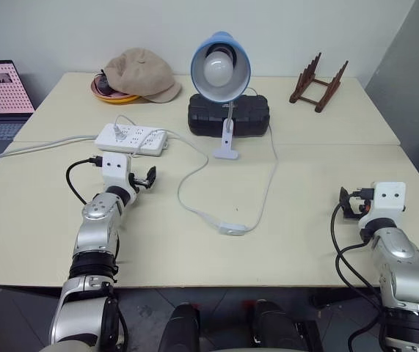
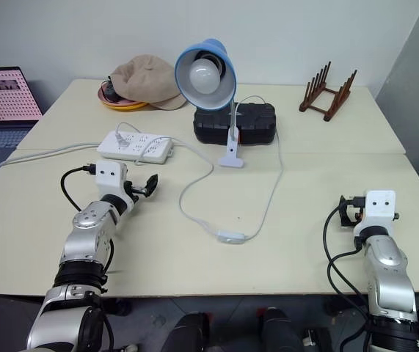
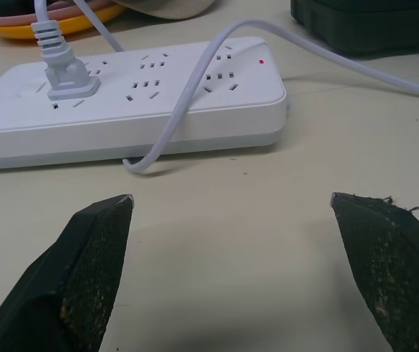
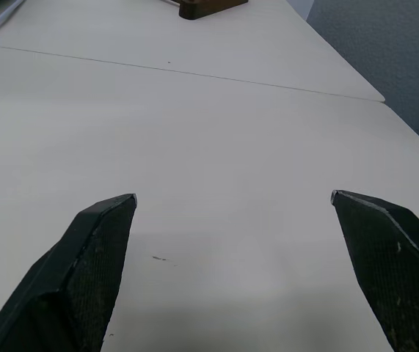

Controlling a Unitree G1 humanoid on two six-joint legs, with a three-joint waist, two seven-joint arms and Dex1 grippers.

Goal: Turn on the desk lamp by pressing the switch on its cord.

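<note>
Looking across the pale table [image 1: 40, 242] from left to right, I saw a laptop [image 1: 0, 95] at the far left edge, then a tan cap [image 1: 141, 73] resting on a yellow dish [image 1: 106, 94] at the back. My left gripper [image 1: 147, 178] hovered just above the table with its two black fingers spread wide and nothing between them, pointing at the white power strip [image 1: 130, 138] just ahead. Near the middle stood the desk lamp [image 1: 221, 67], its blue shade tilted toward me and its bulb unlit, clipped upright in front of a black case [image 1: 249, 117]. Its cord [image 1: 187, 183] looped forward over the table to the switch [image 1: 232, 229], which lay flat near the front edge, between my two arms and well apart from both. A wooden rack [image 1: 319, 83] sat at the back right. My right gripper [image 1: 350, 205] rested low at the right, fingers wide and empty.

To press well, I judged I should bring one gripper over the switch, narrow the fingers, and push straight down on the rocker with one fingertip, avoiding dragging the loose cord.
</note>
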